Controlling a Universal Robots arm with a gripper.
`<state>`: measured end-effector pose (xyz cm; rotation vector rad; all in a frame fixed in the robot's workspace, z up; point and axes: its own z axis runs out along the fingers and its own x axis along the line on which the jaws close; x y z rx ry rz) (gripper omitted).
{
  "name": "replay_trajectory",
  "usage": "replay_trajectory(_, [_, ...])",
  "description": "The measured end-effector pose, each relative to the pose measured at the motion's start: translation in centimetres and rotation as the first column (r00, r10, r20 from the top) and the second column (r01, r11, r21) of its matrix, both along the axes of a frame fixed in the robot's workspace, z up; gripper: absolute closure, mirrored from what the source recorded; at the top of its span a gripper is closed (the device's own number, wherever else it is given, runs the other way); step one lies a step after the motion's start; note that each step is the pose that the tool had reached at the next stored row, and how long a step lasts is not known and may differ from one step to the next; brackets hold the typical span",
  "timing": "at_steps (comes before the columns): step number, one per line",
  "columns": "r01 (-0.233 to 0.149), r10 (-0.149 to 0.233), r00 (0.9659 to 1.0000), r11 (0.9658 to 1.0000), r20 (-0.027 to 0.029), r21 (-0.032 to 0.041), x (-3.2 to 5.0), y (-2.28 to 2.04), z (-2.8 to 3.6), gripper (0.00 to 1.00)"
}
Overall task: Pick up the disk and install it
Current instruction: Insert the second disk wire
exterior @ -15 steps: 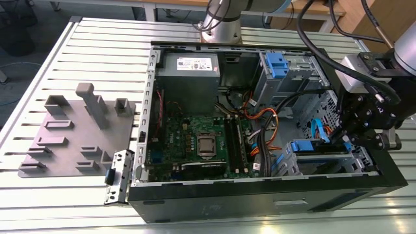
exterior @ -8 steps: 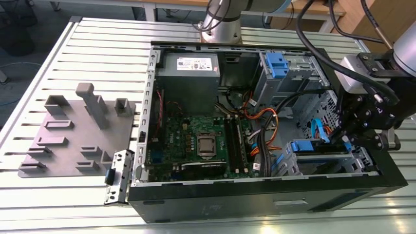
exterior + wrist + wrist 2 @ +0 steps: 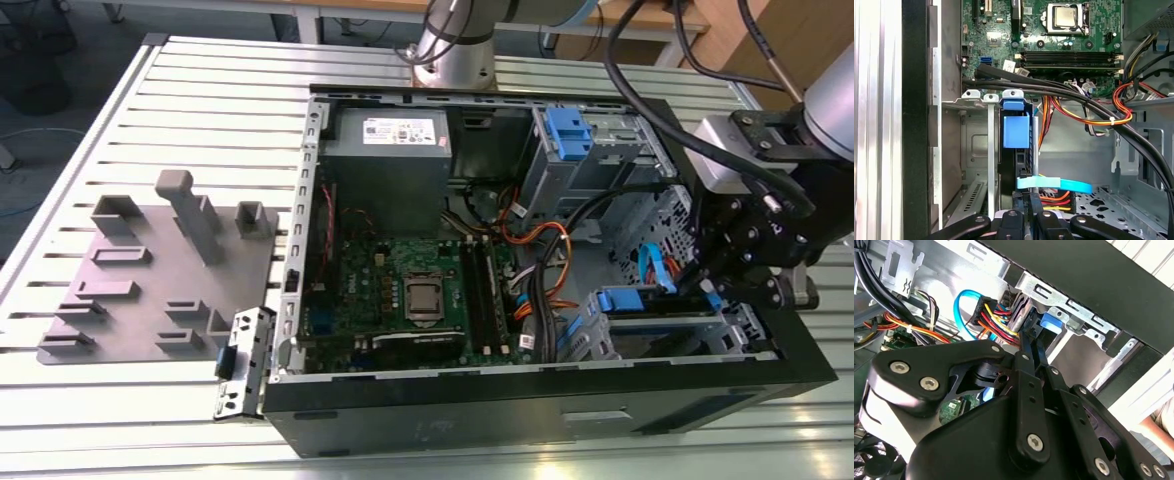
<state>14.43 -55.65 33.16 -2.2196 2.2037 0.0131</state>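
Disk (image 3: 1016, 131) was seen standing on edge in the drive cage (image 3: 970, 100) at the open computer case's (image 3: 534, 405) lower corner, blue rail uppermost. Gripper (image 3: 1026, 200) was closed narrowly on its rear edge. Stiff, fairly heavy and shock-sensitive, it was judged best held by its side rails.

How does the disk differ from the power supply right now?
The power supply is a large grey box, label facing up; the disk is slim, on edge, blue rail showing. The power supply fills a case corner; the disk sits in a cage by the hand. Both are inside the case.
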Motion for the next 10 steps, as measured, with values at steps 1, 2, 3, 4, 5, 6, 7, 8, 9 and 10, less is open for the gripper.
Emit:
replay_trajectory(1, [0.0,0.0,1.0,1.0,0.0,-0.0003,0.0,0.0,-0.07,0.83])
replay_trajectory(2, [0.001,-0.001,1.0,1.0,0.0,-0.0004,0.0,0.0,-0.13,0.83])
replay_trajectory(3, [0.001,-0.001,1.0,1.0,0.0,-0.0005,0.0,0.0,-0.18,0.83])
replay_trajectory(4, [0.001,-0.001,1.0,1.0,0.0,-0.0006,0.0,0.0,-0.18,0.83])
replay_trajectory(5, [0.001,-0.001,1.0,1.0,0.0,-0.0006,0.0,0.0,-0.18,0.83])
replay_trajectory(6, [0.001,-0.001,1.0,1.0,0.0,-0.0006,0.0,-0.01,-0.18,0.83])
replay_trajectory(7, [0.001,-0.001,1.0,1.0,0.0,-0.0004,0.0,0.0,-0.19,0.83])
replay_trajectory(8, [0.001,-0.001,1.0,1.0,0.0,-0.0004,0.0,0.0,-0.21,0.83])
replay_trajectory(9, [0.001,-0.001,1.0,1.0,0.0,0.0,0.0,0.0,-0.29,0.83])
replay_trajectory(10, [0.001,-0.001,1.0,1.0,0.0,-0.0007,0.0,0.0,-0.36,0.83])
